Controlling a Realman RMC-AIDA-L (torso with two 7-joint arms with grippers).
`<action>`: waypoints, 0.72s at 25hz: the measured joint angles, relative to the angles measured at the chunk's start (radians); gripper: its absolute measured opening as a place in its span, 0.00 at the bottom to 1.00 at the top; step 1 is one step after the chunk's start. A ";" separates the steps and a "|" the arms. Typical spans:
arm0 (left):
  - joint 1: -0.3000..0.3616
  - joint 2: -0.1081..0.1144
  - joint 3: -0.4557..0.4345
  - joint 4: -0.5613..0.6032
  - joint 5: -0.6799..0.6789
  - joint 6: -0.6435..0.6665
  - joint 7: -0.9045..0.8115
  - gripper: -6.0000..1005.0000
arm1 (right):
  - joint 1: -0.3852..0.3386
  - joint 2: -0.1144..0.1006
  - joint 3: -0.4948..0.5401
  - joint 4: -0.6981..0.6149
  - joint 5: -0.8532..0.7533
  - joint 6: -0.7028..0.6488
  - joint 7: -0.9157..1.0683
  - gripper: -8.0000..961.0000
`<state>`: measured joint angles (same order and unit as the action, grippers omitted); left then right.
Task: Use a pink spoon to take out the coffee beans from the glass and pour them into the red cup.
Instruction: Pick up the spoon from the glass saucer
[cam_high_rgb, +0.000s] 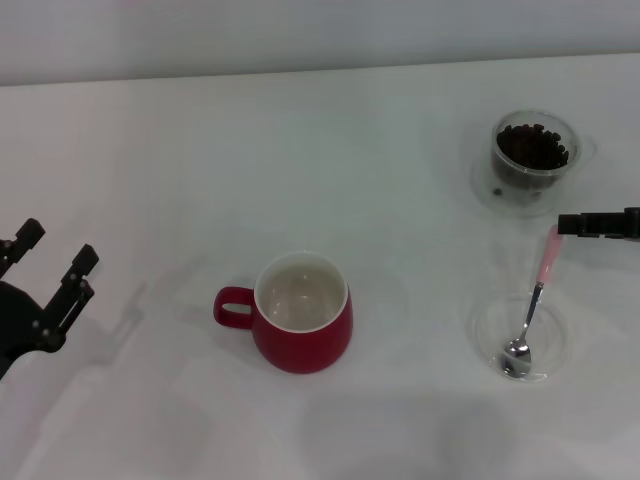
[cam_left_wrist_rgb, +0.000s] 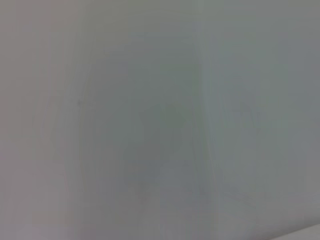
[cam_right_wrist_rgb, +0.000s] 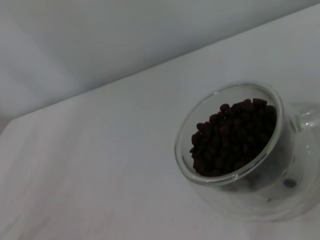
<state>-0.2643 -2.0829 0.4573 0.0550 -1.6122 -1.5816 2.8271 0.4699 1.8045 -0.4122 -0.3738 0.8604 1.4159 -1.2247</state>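
The red cup (cam_high_rgb: 301, 313) stands upright in the middle of the table, its white inside bare and its handle pointing left. At the far right the glass (cam_high_rgb: 535, 150) holds a heap of coffee beans (cam_high_rgb: 536, 146); the right wrist view shows the same glass (cam_right_wrist_rgb: 280, 150) and coffee beans (cam_right_wrist_rgb: 232, 137) close up. The pink spoon (cam_high_rgb: 547, 258) leans with its metal bowl in a shallow clear dish (cam_high_rgb: 486, 325), pink handle end up. My right gripper (cam_high_rgb: 564, 225) reaches in from the right edge, right at the handle's tip. My left gripper (cam_high_rgb: 52, 256) hangs open at the left edge.
A clear saucer (cam_high_rgb: 482, 188) lies under the glass with a loose bean (cam_high_rgb: 497, 190) on it. The white table (cam_high_rgb: 180, 160) ends at a pale wall behind. The left wrist view shows only plain white surface.
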 joint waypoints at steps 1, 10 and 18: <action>-0.001 0.000 0.000 0.000 0.000 0.004 0.000 0.61 | 0.001 0.001 -0.002 0.000 -0.001 0.000 0.000 0.61; -0.009 0.000 0.002 0.000 0.001 0.008 0.000 0.61 | 0.008 0.024 -0.016 0.005 -0.022 -0.011 0.004 0.61; -0.011 0.000 0.003 0.000 0.000 0.013 0.000 0.61 | 0.011 0.046 -0.017 0.004 -0.036 -0.031 0.012 0.61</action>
<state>-0.2749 -2.0832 0.4603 0.0552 -1.6120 -1.5689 2.8271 0.4813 1.8500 -0.4295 -0.3697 0.8244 1.3851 -1.2123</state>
